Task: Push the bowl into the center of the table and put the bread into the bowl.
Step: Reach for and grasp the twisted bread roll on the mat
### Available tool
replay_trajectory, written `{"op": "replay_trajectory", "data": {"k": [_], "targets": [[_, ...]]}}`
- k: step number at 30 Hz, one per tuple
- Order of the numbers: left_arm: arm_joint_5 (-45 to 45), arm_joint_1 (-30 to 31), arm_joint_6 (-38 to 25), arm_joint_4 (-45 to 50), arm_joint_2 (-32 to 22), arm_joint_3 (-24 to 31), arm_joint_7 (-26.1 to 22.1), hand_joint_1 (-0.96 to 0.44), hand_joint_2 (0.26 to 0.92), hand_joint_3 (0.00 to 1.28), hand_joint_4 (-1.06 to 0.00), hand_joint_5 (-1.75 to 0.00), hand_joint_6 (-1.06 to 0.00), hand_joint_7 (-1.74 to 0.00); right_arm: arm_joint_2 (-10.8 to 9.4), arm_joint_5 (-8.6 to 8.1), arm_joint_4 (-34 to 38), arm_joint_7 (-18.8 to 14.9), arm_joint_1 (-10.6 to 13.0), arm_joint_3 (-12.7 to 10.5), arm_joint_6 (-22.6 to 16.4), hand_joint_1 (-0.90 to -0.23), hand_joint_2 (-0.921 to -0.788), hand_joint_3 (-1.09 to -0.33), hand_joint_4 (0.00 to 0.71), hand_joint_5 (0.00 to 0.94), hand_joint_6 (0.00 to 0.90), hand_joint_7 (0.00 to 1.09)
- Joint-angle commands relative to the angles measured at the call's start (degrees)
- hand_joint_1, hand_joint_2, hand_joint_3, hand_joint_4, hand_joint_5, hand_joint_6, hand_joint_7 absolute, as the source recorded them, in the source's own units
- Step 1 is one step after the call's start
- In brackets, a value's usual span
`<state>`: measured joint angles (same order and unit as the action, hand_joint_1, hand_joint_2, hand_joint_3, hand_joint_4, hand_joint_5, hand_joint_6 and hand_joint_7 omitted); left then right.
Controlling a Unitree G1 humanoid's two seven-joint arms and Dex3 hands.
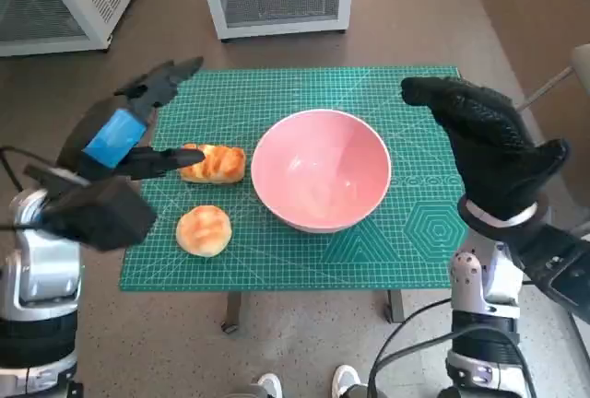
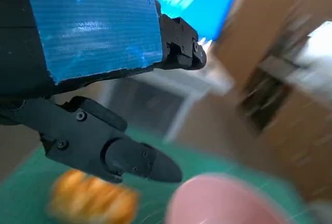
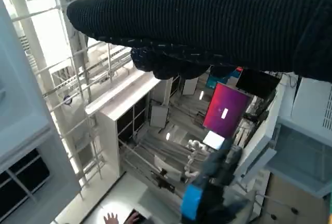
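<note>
Pink bowl (image 1: 321, 169) sits about mid-mat on the green cutting mat (image 1: 415, 232), so the push part looks done, as far as I can judge. Nothing inside it yet.

Two breads lie on the robot's left side of the bowl. The elongated glazed loaf (image 1: 213, 163) is just beside the bowl's rim, long axis running across the table, roughly pointing at the bowl. The round bun (image 1: 204, 230) lies nearer the robot, apart from both loaf and bowl.

Left hand (image 1: 124, 135) hovers over the mat's left edge, fingers apart, holding nothing. One dark finger (image 1: 166, 159) reaches toward the loaf's outer end; from the head view I can't say whether it touches. The blurred left wrist view shows a fingertip above the loaf with the bowl beyond.

Right hand (image 1: 484, 140) is raised over the far right of the mat, gloved fingers extended, empty, well apart from the breads.

Left hand is clearly nearer. Likely next: close on the loaf across its short width, then carry it rightward to the bowl.
</note>
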<state>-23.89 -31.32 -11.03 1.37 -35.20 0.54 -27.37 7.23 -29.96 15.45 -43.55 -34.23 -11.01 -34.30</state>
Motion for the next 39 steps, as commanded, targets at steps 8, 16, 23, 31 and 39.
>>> {"op": "replay_trajectory", "data": {"k": [8, 16, 23, 31, 39], "targets": [[-8.6, -9.3, -13.4, -6.7, -1.8, -12.5, -9.6, 0.04, 0.721, 0.01, -0.14, 0.00, -0.33, -0.05, 0.3, 0.53, 0.4, 0.6, 1.2, -0.1, 0.2, -0.511, -0.921, -0.460, 0.340, 0.000, 0.102, 0.58], [-9.8, -12.3, -12.6, -14.1, -0.6, -16.2, -9.1, 0.09, 0.739, 0.02, -0.12, 0.00, -0.31, -0.03, 0.4, 0.08, 0.4, 0.4, 1.3, -0.2, 0.6, -0.516, -0.921, -0.456, 0.341, 0.000, 0.109, 0.57], [-11.2, -14.6, -11.2, -20.8, 1.1, -19.1, -6.6, 0.05, 0.740, 0.02, -0.12, 0.00, -0.31, -0.02, 0.3, 0.35, 0.3, 0.6, 1.6, -0.3, 0.1, -0.517, -0.921, -0.455, 0.342, 0.001, 0.114, 0.56], [-13.2, -18.6, -8.5, -32.9, 4.6, -22.7, -1.5, 0.01, 0.738, 0.02, -0.12, 0.00, -0.31, -0.01, 0.0, 0.59, 0.0, 0.9, 2.2, 0.0, -0.1, -0.517, -0.921, -0.456, 0.342, 0.001, 0.118, 0.56], [-14.7, -21.5, -5.0, -44.5, 7.6, -25.3, 4.8, -0.01, 0.737, 0.02, -0.14, -0.01, -0.34, -0.02, -0.1, 0.73, -0.5, 1.2, 2.8, 0.2, 0.1, -0.516, -0.921, -0.459, 0.342, 0.001, 0.121, 0.55]]}}
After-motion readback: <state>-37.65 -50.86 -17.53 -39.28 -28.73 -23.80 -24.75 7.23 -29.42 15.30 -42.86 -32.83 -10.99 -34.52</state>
